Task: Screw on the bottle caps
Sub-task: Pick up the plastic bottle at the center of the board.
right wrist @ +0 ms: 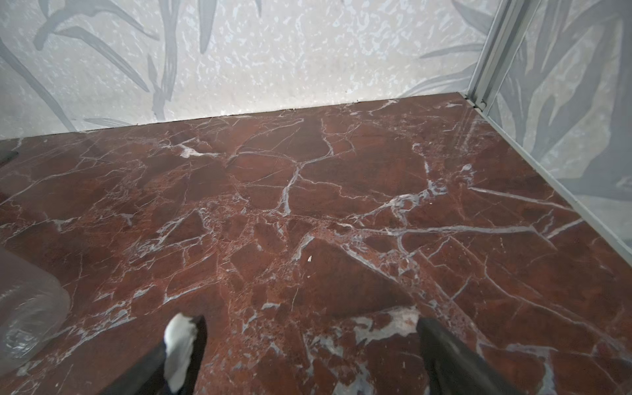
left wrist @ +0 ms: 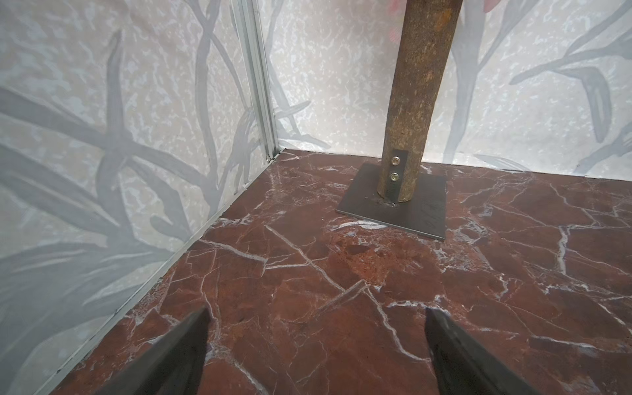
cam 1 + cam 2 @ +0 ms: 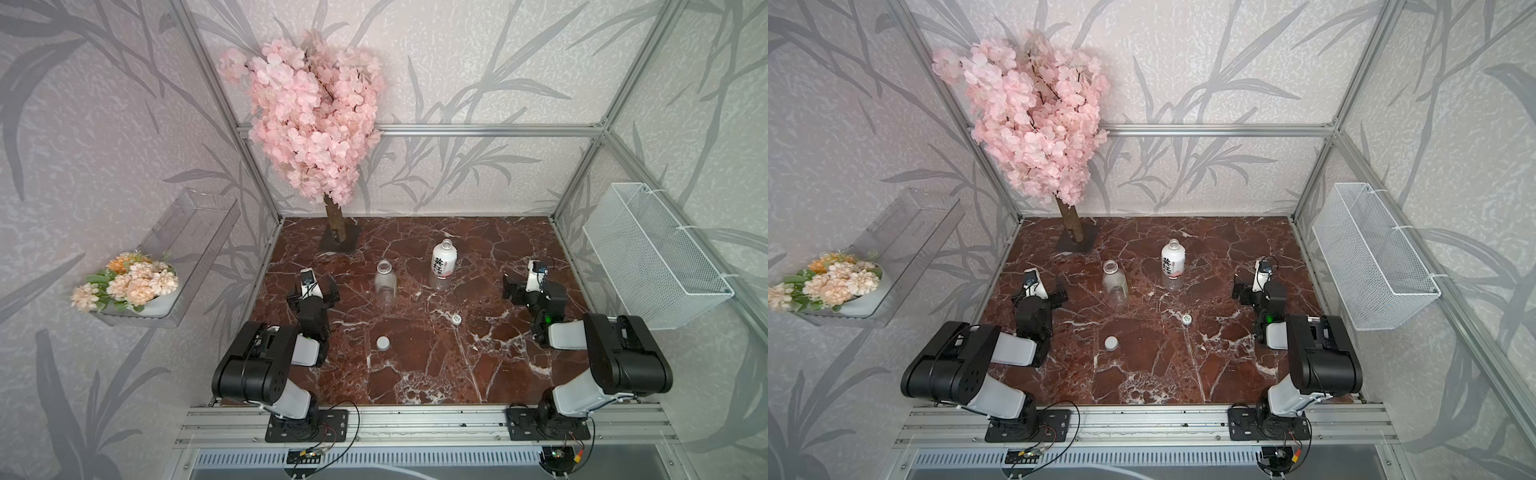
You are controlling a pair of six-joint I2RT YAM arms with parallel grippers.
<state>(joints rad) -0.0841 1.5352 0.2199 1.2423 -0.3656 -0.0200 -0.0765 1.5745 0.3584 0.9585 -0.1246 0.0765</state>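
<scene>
**Plastic caps both loose – no cap fitted yet**

Nothing of the task is seen done so far. Both bottles are stood upright w/ open necks near the middle of the bench [image 3: 415, 374]. The clear bottle [image 3: 384, 284] is on the left arm's side. The white-wrapped bottle [image 3: 444, 259] is set further back, towards the right arm. Plain cap [image 3: 383, 342] is laid flat in front of the clear bottle, well apart from it. The printed cap [image 3: 456, 319] is laid in front of the white-wrapped bottle, also apart. Left end effector [image 2: 316, 318] is spread wide w/ nothing between its fingers. The right end effector [image 1: 309, 325] is likewise spread & empty. Each is held off to its own side, away from caps & bottles. Left to do, by est.: 2 pick-ups, 2 seatings on necks, 2 screw-downs, i.e. the whole job.
</scene>
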